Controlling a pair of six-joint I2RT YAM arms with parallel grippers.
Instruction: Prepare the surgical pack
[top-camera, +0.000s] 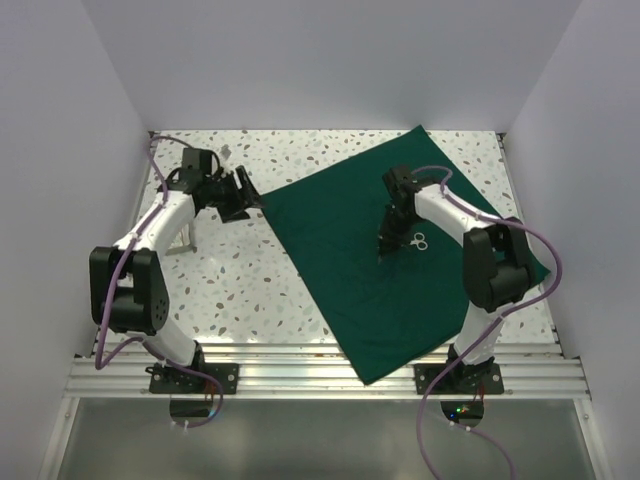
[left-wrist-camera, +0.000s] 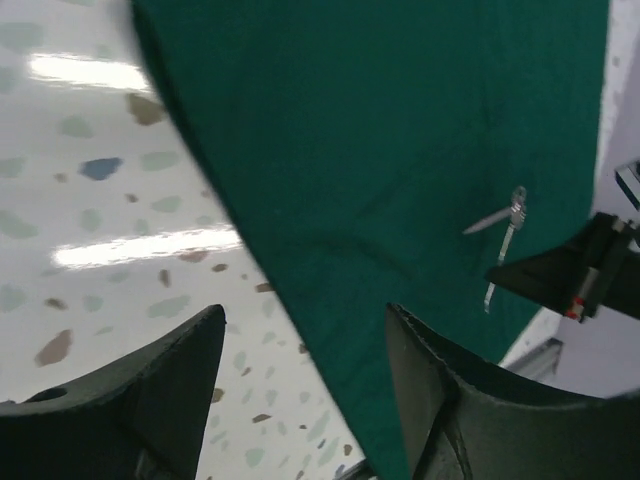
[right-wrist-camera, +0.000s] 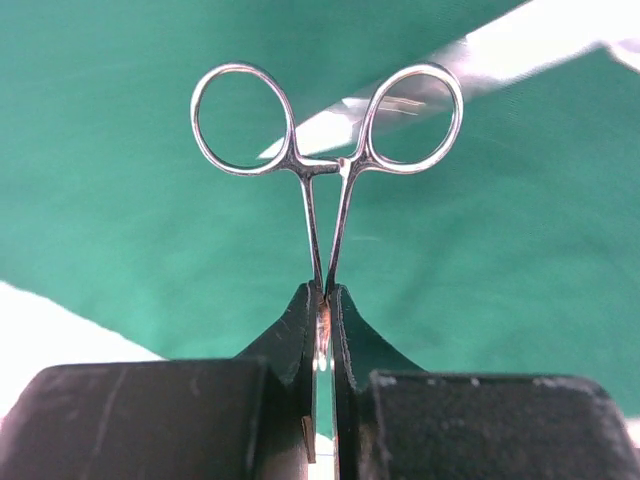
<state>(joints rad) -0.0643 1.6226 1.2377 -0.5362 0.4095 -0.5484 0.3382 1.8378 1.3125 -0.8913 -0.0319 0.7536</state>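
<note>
The surgical pack shows as a dark green drape (top-camera: 370, 260) spread flat and turned cornerwise on the speckled table (top-camera: 240, 290). My left gripper (top-camera: 250, 200) hovers at the drape's left corner. In its wrist view it (left-wrist-camera: 305, 330) stands open, with the cloth edge (left-wrist-camera: 400, 150) below it and nothing between the fingers. My right gripper (top-camera: 388, 243) is over the middle of the drape, shut on a silver ring-handled instrument (top-camera: 418, 240). In the right wrist view it (right-wrist-camera: 325, 300) pinches the instrument's shanks, and the two finger rings (right-wrist-camera: 325, 130) point away from the wrist.
White walls (top-camera: 60, 150) close in the table on three sides. An aluminium rail (top-camera: 320, 375) runs along the near edge, and the drape's near corner hangs over it. A shallow, light-coloured tray (top-camera: 188, 243) sits partly under the left arm.
</note>
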